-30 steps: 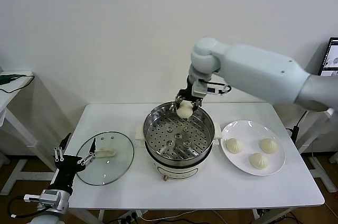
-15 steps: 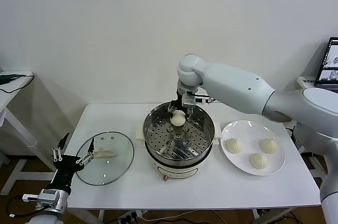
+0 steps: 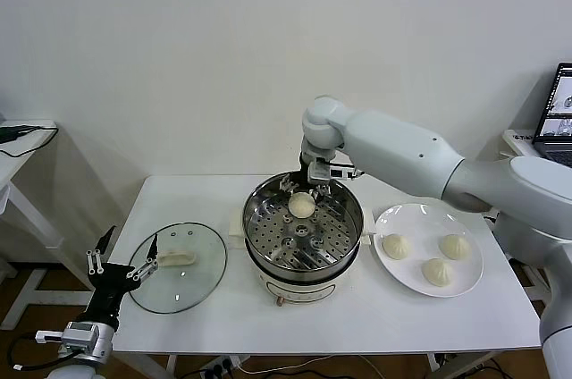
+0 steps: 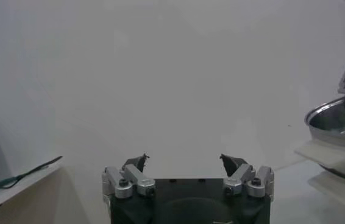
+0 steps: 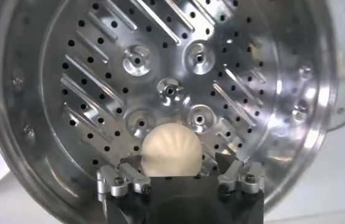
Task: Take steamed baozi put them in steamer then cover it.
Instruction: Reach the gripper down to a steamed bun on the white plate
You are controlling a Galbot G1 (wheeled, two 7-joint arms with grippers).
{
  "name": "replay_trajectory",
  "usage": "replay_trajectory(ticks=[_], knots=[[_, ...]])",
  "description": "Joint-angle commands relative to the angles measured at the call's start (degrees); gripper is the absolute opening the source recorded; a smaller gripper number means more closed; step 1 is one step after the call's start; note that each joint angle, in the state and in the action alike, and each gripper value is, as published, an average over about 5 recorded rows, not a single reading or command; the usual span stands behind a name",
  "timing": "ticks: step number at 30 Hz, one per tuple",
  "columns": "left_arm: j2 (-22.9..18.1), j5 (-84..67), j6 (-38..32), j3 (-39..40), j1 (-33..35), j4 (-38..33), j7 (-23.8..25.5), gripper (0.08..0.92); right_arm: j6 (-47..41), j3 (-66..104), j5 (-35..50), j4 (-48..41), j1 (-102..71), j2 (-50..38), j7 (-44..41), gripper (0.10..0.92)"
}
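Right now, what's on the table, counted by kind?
Steamed baozi: 4, one in the steamer, three on the plate
Steamer: 1
Cover: 1
Plate: 1
Total: 7

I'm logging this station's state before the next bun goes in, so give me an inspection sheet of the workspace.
Surface: white table, plain top.
Job's things: steamer at table centre; one baozi on its perforated tray; three baozi on the white plate to its right; glass cover flat on the table to its left.
Clutter: nothing seen.
Grippers: right gripper open just above the bun in the steamer; left gripper open, idle at the table's left edge.
Cables: black cable by the left arm.
Surroundings: white wall; screen at far right.
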Motion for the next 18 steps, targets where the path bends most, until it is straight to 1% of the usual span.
replay_trajectory(ticks=[1,4,7,9,14,18], knots=[[0.0,0.2,0.0,0.4,0.2,-0.3,-0.1,0.823,-13.8,-3.3,24.4,5.6,13.4,-14.5,-4.5,0.823],[-0.1,0.2,0.1,0.7,0.2,-0.7,-0.2,0.823,-22.0,-5.1,27.8,7.0,14.6,-21.4,-6.6,0.823],[-0.1,0.3,0.2,1.1,0.3,-1.2,-0.3,0.823,-31.3,-5.1,27.7,7.9,12.1,-27.8,-7.9,0.823],[-0.1,0.3,0.2,1.4,0.4,-1.4,-0.3,0.823,-35.9,-3.7,26.3,8.4,8.1,-31.0,-8.3,0.823],[-0.2,0.7,0.2,1.8,0.7,-1.7,-0.4,0.823,-43.6,4.4,21.4,9.2,-5.3,-36.1,-8.6,0.823],[-0.4,1.2,0.0,2.1,0.8,-1.7,-0.3,0.823,-47.1,10.4,19.2,8.9,-14.4,-36.2,-8.1,0.823]])
